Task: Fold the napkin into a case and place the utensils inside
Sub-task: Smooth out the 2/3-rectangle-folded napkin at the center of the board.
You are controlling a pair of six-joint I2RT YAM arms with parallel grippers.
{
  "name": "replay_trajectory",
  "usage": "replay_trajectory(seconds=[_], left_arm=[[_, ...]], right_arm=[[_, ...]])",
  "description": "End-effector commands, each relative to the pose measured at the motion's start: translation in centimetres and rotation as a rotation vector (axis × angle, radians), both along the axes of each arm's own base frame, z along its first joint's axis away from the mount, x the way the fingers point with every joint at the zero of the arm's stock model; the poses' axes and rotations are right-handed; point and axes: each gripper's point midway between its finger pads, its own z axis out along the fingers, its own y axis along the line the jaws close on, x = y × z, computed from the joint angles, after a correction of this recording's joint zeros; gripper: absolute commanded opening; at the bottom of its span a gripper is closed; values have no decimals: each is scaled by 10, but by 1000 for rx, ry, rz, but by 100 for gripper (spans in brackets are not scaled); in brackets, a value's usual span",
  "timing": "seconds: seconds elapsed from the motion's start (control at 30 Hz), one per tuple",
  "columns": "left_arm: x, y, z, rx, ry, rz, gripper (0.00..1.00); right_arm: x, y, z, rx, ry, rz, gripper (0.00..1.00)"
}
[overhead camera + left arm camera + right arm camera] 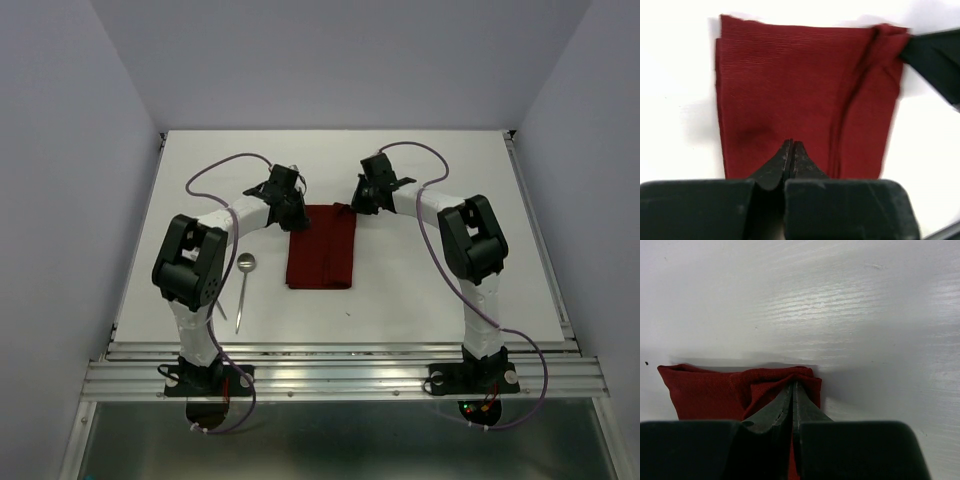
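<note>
The dark red napkin (322, 250) lies folded into a tall rectangle at the table's middle. My right gripper (352, 207) is shut on its far right corner, and the cloth bunches around the tips in the right wrist view (793, 384). My left gripper (293, 213) is shut at the far left corner. Its closed tips (791, 143) sit over the flat cloth (790, 85) with no cloth seen between them. The spoon (246, 262) lies left of the napkin, handle pointing toward the near edge. I cannot make out the second thin piece apart from it.
The white table (450, 300) ends in a metal rail at its near edge (340, 378). Grey walls stand on the left, right and far sides. Purple cables loop off both arms over the table.
</note>
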Motion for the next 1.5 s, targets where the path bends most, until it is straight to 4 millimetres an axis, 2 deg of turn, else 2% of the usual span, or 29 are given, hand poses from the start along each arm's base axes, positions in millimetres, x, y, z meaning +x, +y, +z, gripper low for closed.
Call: replay_trajectory(seconds=[0.0, 0.1, 0.23, 0.4, 0.57, 0.6, 0.73, 0.77, 0.87, 0.9, 1.03, 1.07, 1.13, 1.17, 1.3, 1.47], left_arm=[[-2, 0, -21, 38, 49, -3, 0], [-11, 1, -40, 48, 95, -1, 0], [-22, -1, -52, 48, 128, -17, 0], [-37, -16, -54, 35, 140, -55, 0], [-60, -32, -50, 25, 147, -107, 0], [-61, -34, -45, 19, 138, -116, 0], [-68, -40, -30, 27, 105, -161, 0], [-67, -36, -29, 50, 105, -155, 0], [-51, -34, -8, 87, 47, -148, 0], [-40, -38, 5, 74, 14, -142, 0], [-22, -52, 27, 19, -29, -145, 2], [-19, -56, 30, 8, -34, -145, 10], [-11, -63, 29, -11, -27, -140, 20], [-11, -67, 28, -21, -19, -146, 40], [-2, -81, 23, -60, -13, -159, 71], [7, -92, 11, -97, 6, -167, 73]], right_arm=[[-12, -12, -11, -74, 27, -10, 6], [-11, -11, -7, -73, 19, -2, 6], [-11, -10, -4, -70, 14, 5, 7], [-15, -15, 3, -78, 2, -2, 7], [-29, -27, 4, -108, 8, -14, 7], [-30, -29, 9, -108, -3, -13, 7], [-36, -36, 8, -136, -3, -11, 8], [-36, -36, 8, -141, -3, -9, 8], [-36, -35, 8, -138, -2, -2, 7], [-36, -35, 8, -136, -3, -3, 8], [-35, -34, 12, -128, -8, -3, 7], [-35, -33, 13, -126, -10, -3, 7], [-35, -32, 13, -122, -8, 1, 7], [-35, -32, 12, -120, -6, 3, 7], [-34, -30, 14, -113, -8, 2, 7], [-33, -27, 16, -98, -9, 5, 7]])
